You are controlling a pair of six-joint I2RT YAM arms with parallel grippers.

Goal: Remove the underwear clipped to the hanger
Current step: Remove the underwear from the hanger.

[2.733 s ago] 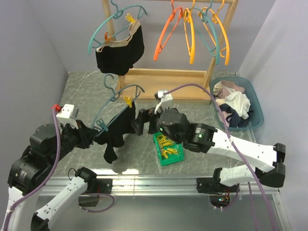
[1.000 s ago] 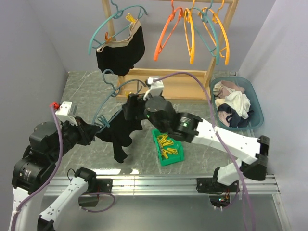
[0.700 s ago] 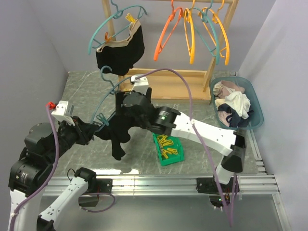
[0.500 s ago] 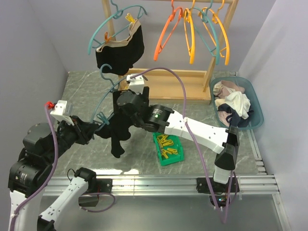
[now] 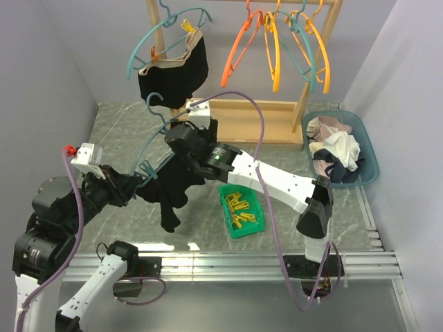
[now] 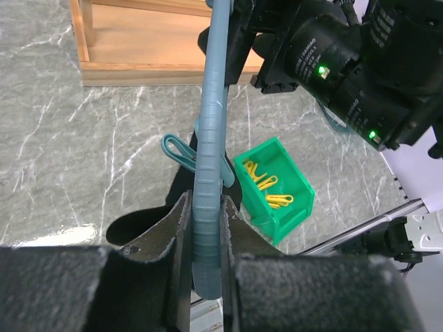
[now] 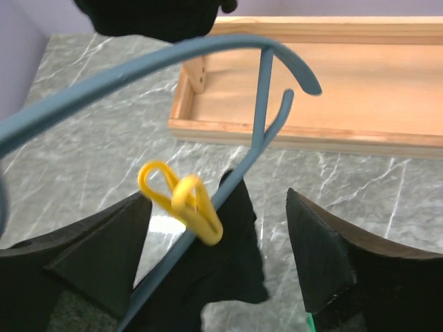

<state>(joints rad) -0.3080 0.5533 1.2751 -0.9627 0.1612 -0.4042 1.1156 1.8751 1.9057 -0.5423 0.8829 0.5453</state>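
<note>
The top view looks down from above and behind the arm bases over the whole marble worktop (image 5: 118,131), facing the wooden rack (image 5: 277,117) at the far end. The left wrist view rides just behind the left tool (image 6: 205,200), looking closely along the teal hanger (image 6: 210,138) toward the rack base and the green bin (image 6: 294,218). The right wrist view peers out through the right tool (image 7: 218,200) at the same hanger and rack base, which all three views share.
</note>
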